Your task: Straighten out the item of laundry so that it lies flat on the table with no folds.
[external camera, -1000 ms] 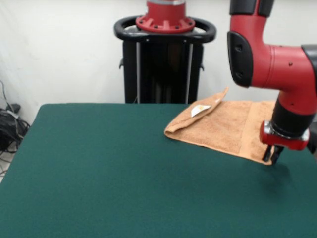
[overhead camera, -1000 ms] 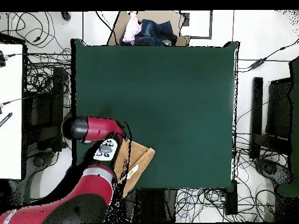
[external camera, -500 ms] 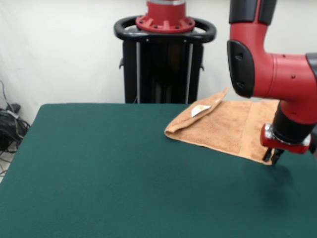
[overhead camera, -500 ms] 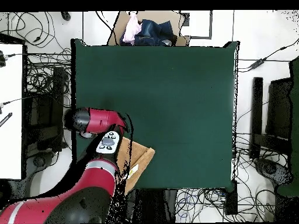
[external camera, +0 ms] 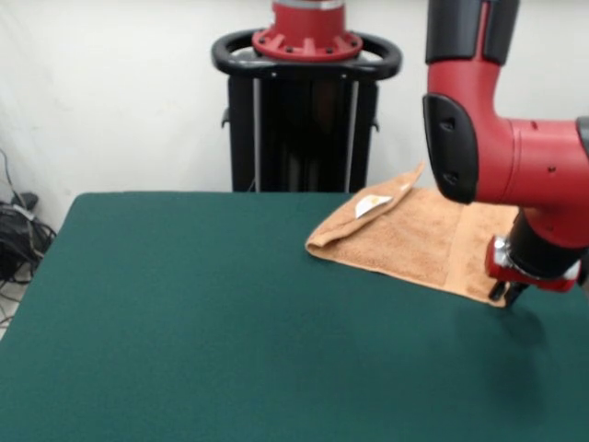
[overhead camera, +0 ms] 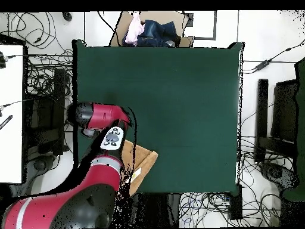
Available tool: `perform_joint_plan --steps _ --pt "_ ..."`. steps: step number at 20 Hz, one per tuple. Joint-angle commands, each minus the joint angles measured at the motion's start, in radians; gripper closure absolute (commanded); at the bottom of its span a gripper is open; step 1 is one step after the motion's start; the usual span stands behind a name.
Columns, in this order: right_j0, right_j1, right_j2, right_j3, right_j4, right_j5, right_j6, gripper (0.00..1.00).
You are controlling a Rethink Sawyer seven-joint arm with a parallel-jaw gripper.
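In the front view, cables (external camera: 17, 230) are lying on the floor off the left end of the table (external camera: 184, 313). The green top is taking up most of the picture, and its left and middle parts are carrying nothing.

The black pedestal (external camera: 306, 120) is standing behind the far edge, against a pale wall.

The towel (external camera: 405, 235) is lying on the right part of the table, close to the far edge. It is not lying flat: its left side is folded over on itself, making a rounded doubled edge, and one corner is sticking up with a white label (external camera: 372, 204) showing. A paler band is running across the cloth near its right end.

The red arm (external camera: 515, 166) is coming down over the towel's right end. The gripper (external camera: 507, 294) is sitting low at the towel's near right corner, its dark tips drawn close together at the cloth edge; whether they are pinching the cloth cannot be told.

In the overhead view, the arm is covering most of the towel (overhead camera: 143, 164) near the table's bottom-left corner. A box of clothes (overhead camera: 152, 30) is sitting beyond the opposite edge.
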Motion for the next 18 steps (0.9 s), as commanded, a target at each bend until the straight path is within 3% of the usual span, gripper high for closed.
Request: perform_joint_plan --steps 1,18 --pt "-0.018 0.144 0.149 -0.209 0.039 -0.315 0.131 1.00" --pt "-0.025 0.168 0.127 -0.337 0.071 -0.066 0.194 1.00"
